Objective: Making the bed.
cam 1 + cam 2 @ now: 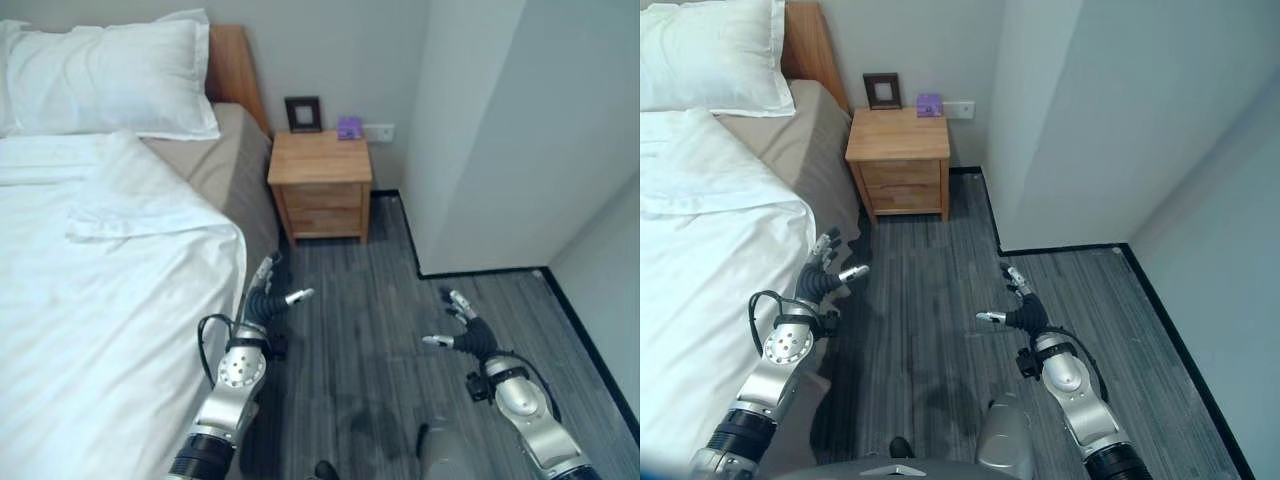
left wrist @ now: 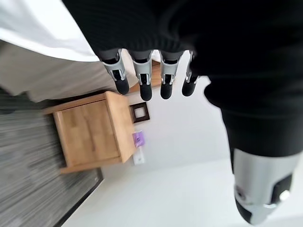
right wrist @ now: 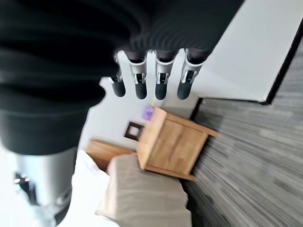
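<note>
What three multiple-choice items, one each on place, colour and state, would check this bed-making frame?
1. Where does the small wooden nightstand stand?
A. beside the bed's head
B. at the bed's foot
C. on the bed

2. What colour is the folded-back duvet?
A. white
B. blue
C. brown

3. How are the left hand and right hand?
A. holding the duvet
B. open, holding nothing
C. gripping the pillow

Key: 1 A, it stands against the wall by the headboard; 2 A, white cloth covers the bed; 3 B, fingers straight over the floor.
</note>
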Tool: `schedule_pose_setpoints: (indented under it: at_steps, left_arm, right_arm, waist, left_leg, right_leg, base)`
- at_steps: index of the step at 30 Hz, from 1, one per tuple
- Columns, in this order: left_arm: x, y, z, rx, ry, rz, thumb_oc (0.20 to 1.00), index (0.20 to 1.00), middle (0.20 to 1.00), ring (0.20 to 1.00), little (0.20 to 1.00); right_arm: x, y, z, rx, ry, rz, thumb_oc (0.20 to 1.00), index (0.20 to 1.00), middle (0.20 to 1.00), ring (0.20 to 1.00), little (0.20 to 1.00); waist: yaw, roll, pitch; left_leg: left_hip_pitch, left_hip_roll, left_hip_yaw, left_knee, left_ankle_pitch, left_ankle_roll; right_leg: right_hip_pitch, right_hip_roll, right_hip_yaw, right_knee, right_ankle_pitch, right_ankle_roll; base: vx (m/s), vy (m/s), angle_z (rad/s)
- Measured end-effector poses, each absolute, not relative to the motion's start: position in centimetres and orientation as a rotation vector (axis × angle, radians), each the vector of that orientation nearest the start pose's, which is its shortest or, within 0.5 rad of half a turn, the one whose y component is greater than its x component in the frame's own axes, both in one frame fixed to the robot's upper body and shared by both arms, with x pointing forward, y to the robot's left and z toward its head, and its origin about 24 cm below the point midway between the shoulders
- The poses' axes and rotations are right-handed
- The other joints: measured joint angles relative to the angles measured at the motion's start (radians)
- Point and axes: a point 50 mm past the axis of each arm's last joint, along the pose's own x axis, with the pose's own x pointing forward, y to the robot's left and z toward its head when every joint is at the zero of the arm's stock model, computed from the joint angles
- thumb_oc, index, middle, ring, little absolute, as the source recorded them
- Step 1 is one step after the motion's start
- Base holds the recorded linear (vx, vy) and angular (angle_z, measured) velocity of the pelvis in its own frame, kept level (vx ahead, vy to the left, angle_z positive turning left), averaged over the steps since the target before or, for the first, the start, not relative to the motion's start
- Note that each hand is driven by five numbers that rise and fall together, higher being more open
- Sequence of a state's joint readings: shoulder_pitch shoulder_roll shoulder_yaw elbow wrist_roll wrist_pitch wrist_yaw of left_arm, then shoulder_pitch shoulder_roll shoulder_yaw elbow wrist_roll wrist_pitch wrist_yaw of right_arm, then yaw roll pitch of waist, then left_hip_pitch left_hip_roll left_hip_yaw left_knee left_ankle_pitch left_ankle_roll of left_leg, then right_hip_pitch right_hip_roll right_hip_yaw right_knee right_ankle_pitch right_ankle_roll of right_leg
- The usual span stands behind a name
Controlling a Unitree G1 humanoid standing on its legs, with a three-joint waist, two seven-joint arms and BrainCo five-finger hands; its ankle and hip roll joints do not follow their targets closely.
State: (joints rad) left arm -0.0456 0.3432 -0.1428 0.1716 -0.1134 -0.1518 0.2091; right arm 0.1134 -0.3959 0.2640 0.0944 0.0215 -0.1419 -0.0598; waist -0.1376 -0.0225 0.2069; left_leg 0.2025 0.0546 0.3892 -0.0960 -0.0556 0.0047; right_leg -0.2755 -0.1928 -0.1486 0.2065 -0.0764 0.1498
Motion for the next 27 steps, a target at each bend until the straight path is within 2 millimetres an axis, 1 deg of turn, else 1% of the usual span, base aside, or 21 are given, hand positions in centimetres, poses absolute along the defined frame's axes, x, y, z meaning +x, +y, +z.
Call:
schedule_pose_setpoints:
  at_steps: [1,2,3,4,5,6,8,9,10,13,14,15,16,17,18,20,21,23,25,26,27]
  left_arm:
    - [25.6,19.7,3.0,0.228,-0.007,0.080,1.000,1.000,1.000,1.000,1.000]
    - [25.4,19.7,2.7,0.224,0.003,0.078,1.000,1.000,1.000,1.000,1.000]
    - [25.1,19.5,2.0,0.217,0.031,0.069,1.000,1.000,1.000,1.000,1.000]
    - [24.9,19.1,1.3,0.198,0.061,0.071,1.000,1.000,1.000,1.000,1.000]
    - [24.6,18.7,0.7,0.181,0.084,0.068,1.000,1.000,1.000,1.000,1.000]
    - [24.8,18.4,0.9,0.168,0.071,0.066,1.000,1.000,1.000,1.000,1.000]
    - [25.4,16.5,0.8,0.143,0.068,0.009,1.000,1.000,1.000,1.000,1.000]
    - [25.4,16.4,0.7,0.145,0.071,0.002,1.000,1.000,1.000,1.000,1.000]
    - [25.2,16.6,0.5,0.148,0.080,0.002,1.000,1.000,1.000,1.000,1.000]
    - [24.7,16.9,0.1,0.151,0.099,0.010,1.000,1.000,1.000,1.000,1.000]
    - [24.8,16.9,0.2,0.140,0.095,0.020,1.000,1.000,1.000,1.000,1.000]
    - [24.6,17.0,0.0,0.121,0.103,0.033,1.000,1.000,1.000,1.000,1.000]
    - [24.4,16.9,-0.2,0.108,0.115,0.034,1.000,1.000,1.000,1.000,1.000]
    - [24.4,16.9,-0.3,0.102,0.116,0.036,1.000,1.000,1.000,1.000,1.000]
    - [24.3,17.0,-0.3,0.098,0.112,0.041,1.000,1.000,1.000,1.000,1.000]
    - [24.2,17.2,-0.3,0.082,0.115,0.051,1.000,1.000,1.000,1.000,1.000]
    - [23.8,17.5,-0.6,0.061,0.125,0.068,1.000,1.000,1.000,1.000,1.000]
    - [23.5,17.6,-0.9,0.060,0.137,0.065,1.000,1.000,1.000,1.000,1.000]
    - [23.1,17.8,-1.3,0.059,0.155,0.073,1.000,1.000,1.000,1.000,1.000]
    - [22.8,17.9,-1.5,0.059,0.164,0.078,1.000,1.000,1.000,1.000,1.000]
    - [22.5,18.1,-1.7,0.058,0.175,0.078,1.000,1.000,1.000,1.000,1.000]
  right_arm:
    - [21.4,-18.1,-0.1,-0.356,0.133,0.188,1.000,1.000,1.000,1.000,1.000]
    - [21.2,-18.3,-0.4,-0.352,0.150,0.179,1.000,1.000,1.000,1.000,1.000]
    - [21.1,-19.0,-1.1,-0.344,0.183,0.154,1.000,1.000,1.000,1.000,1.000]
    - [21.3,-19.5,-1.3,-0.352,0.199,0.139,1.000,1.000,1.000,1.000,1.000]
    - [21.2,-19.9,-1.6,-0.357,0.218,0.125,1.000,1.000,1.000,1.000,1.000]
    - [21.4,-20.1,-1.6,-0.358,0.218,0.114,1.000,1.000,1.000,1.000,1.000]
    - [20.7,-21.8,-1.9,-0.402,0.256,0.089,1.000,1.000,1.000,1.000,1.000]
    - [20.7,-22.1,-1.7,-0.407,0.251,0.082,1.000,1.000,1.000,1.000,1.000]
    - [20.9,-22.2,-1.5,-0.402,0.241,0.072,1.000,1.000,1.000,1.000,1.000]
    - [21.3,-22.3,-1.2,-0.406,0.228,0.067,1.000,1.000,1.000,1.000,1.000]
    - [21.9,-22.3,-0.8,-0.407,0.212,0.063,1.000,1.000,1.000,1.000,1.000]
    - [22.2,-22.2,-0.4,-0.406,0.192,0.063,1.000,1.000,1.000,1.000,1.000]
    - [22.8,-22.3,0.1,-0.400,0.166,0.053,1.000,1.000,1.000,1.000,1.000]
    - [23.0,-22.3,0.4,-0.397,0.156,0.048,1.000,1.000,1.000,1.000,1.000]
    - [23.3,-22.2,0.6,-0.400,0.150,0.048,1.000,1.000,1.000,1.000,1.000]
    - [23.4,-22.0,0.6,-0.402,0.145,0.055,1.000,1.000,1.000,1.000,1.000]
    - [23.6,-21.6,0.7,-0.402,0.139,0.072,1.000,1.000,1.000,1.000,1.000]
    - [23.2,-21.5,0.3,-0.407,0.157,0.085,1.000,1.000,1.000,1.000,1.000]
    - [22.9,-21.3,-0.1,-0.411,0.173,0.101,1.000,1.000,1.000,1.000,1.000]
    - [22.7,-21.3,-0.2,-0.415,0.180,0.103,1.000,1.000,1.000,1.000,1.000]
    - [21.7,-21.8,-0.8,-0.424,0.215,0.093,1.000,1.000,1.000,1.000,1.000]
  waist:
    - [-0.018,-0.017,-0.010]
    - [-0.028,-0.024,-0.015]
    - [-0.042,-0.034,-0.020]
    - [-0.044,0.005,-0.020]
    - [-0.050,0.038,-0.023]
    - [-0.058,0.041,-0.020]
    - [-0.090,0.061,-0.015]
    - [-0.099,0.062,-0.015]
    - [-0.111,0.060,-0.010]
    - [-0.093,0.041,0.000]
    - [-0.068,0.014,0.016]
    - [-0.047,0.009,0.019]
    - [-0.029,0.008,0.025]
    - [-0.014,0.000,0.030]
    - [0.014,-0.030,0.043]
    - [0.024,-0.035,0.045]
    - [0.056,-0.028,0.040]
    - [0.056,-0.004,0.037]
    - [0.063,0.000,0.034]
    - [0.058,-0.005,0.036]
    - [0.027,-0.002,0.030]
  left_leg:
    - [0.009,0.003,-0.029,0.001,-0.025,-0.018]
    - [0.014,0.003,-0.051,0.001,-0.036,-0.026]
    - [0.052,0.013,-0.077,-0.004,-0.065,-0.070]
    - [0.068,0.053,-0.073,-0.005,-0.086,-0.088]
    - [0.082,0.085,-0.067,-0.002,-0.093,-0.107]
    - [0.082,0.096,-0.065,0.005,-0.091,-0.108]
    - [0.085,0.118,-0.068,0.031,-0.061,-0.086]
    - [0.091,0.126,-0.054,0.035,-0.052,-0.086]
    - [0.097,0.136,-0.053,0.065,-0.013,-0.107]
    - [0.038,0.154,-0.166,0.290,0.021,-0.164]
    - [-0.093,0.167,-0.199,0.561,0.079,-0.234]
    - [-0.129,0.178,-0.183,0.648,0.091,-0.233]
    - [-0.185,0.177,-0.181,0.764,0.247,-0.244]
    - [-0.202,0.183,-0.153,0.805,0.264,-0.249]
    - [-0.200,0.170,-0.083,0.807,0.210,-0.245]
    - [-0.214,0.163,-0.057,0.773,0.186,-0.242]
    - [-0.236,0.172,0.048,0.506,0.156,-0.214]
    - [-0.273,0.184,0.144,0.327,0.180,-0.184]
    - [-0.283,0.172,0.218,0.259,0.202,-0.160]
    - [-0.280,0.175,0.300,0.235,0.198,-0.159]
    - [-0.257,0.188,0.484,0.204,0.195,-0.164]
  right_leg:
    - [-0.014,0.037,0.030,-0.120,0.055,-0.010]
    - [-0.009,0.041,0.031,-0.190,0.078,-0.023]
    - [0.019,0.049,0.023,-0.249,0.156,-0.023]
    - [0.034,0.081,0.004,-0.232,0.182,-0.010]
    - [0.043,0.105,-0.011,-0.210,0.187,-0.007]
    - [0.029,0.109,-0.011,-0.161,0.187,-0.007]
    - [0.062,0.136,-0.026,-0.080,0.141,-0.069]
    - [0.081,0.144,-0.028,-0.082,0.141,-0.070]
    - [0.109,0.152,-0.024,-0.068,0.110,-0.096]
    - [0.196,0.147,-0.017,-0.105,0.088,-0.118]
    - [0.229,0.121,-0.014,-0.136,0.086,-0.135]
    - [0.241,0.117,-0.015,-0.150,0.098,-0.143]
    - [0.278,0.120,0.002,-0.167,0.082,-0.172]
    - [0.304,0.113,0.018,-0.184,0.084,-0.180]
    - [0.343,0.095,0.055,-0.211,0.092,-0.198]
    - [0.369,0.092,0.063,-0.229,0.087,-0.191]
    - [0.418,0.106,0.044,-0.301,0.105,-0.189]
    - [0.445,0.137,-0.004,-0.313,0.096,-0.189]
    - [0.484,0.141,-0.039,-0.313,0.086,-0.189]
    - [0.515,0.145,-0.079,-0.313,0.075,-0.169]
    - [0.573,0.159,-0.153,-0.313,0.030,-0.155]
  base:
    - [0.35,-0.114,0.77]
    - [0.48,-0.174,0.86]
    - [0.62,-0.272,0.61]
    - [0.47,-0.210,0.41]
    - [0.49,-0.249,0.19]
    - [0.32,-0.174,0.79]
    - [0.50,-0.296,0.82]
    - [0.46,-0.358,0.40]
    - [0.39,-0.395,0.42]
    - [0.43,-0.489,0.24]
    - [0.40,-0.372,-0.15]
    - [0.54,-0.334,-0.39]
    - [0.23,-0.080,-0.50]
    - [0.52,-0.095,-0.63]
    - [0.43,0.006,-0.54]
    - [0.48,0.026,-0.39]
    - [0.27,0.027,-0.27]
    - [0.31,0.014,0.11]
    - [0.46,-0.016,0.32]
    - [0.42,-0.039,0.98]
    - [0.33,-0.006,1.05]
